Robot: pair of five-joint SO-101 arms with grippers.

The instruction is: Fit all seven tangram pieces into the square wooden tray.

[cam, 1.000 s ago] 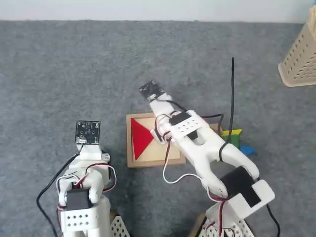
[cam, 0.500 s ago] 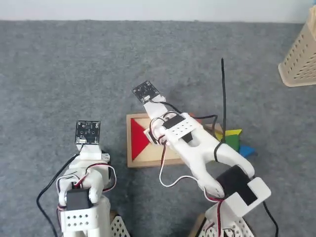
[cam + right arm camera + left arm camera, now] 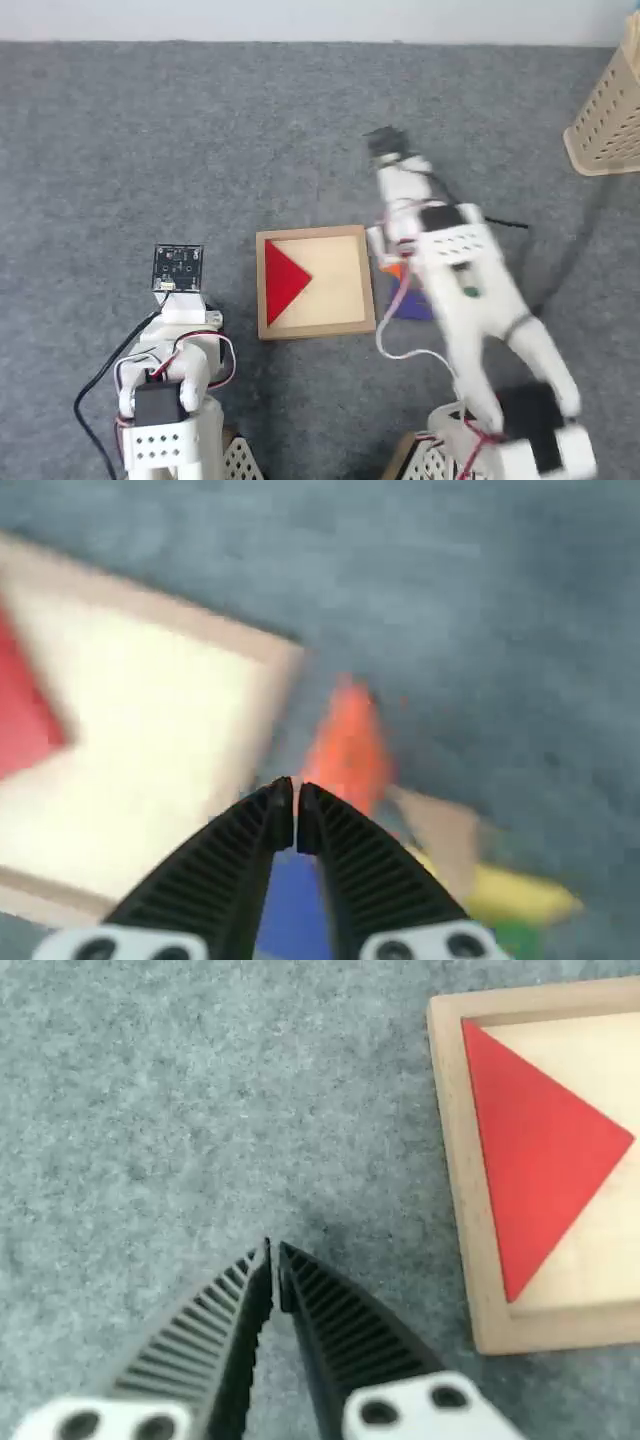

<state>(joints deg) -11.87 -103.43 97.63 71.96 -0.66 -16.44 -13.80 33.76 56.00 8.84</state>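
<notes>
The square wooden tray lies mid-table with a red triangle in its left half; the remaining floor is bare wood. Beside its right edge lie loose pieces: an orange one and a blue one, half under the right arm. In the right wrist view my right gripper is shut and holds nothing, hovering by the tray's rim near the orange piece, with blue, tan and yellow pieces close by. My left gripper is shut over carpet, left of the tray.
A beige slatted basket stands at the far right edge. Grey carpet covers the table all around. The left arm sits near the front left; the right arm stretches over the pieces right of the tray.
The right arm has swung rightward, off the tray to the loose pieces beside its right edge, uncovering the tray. The left arm has stayed still.
</notes>
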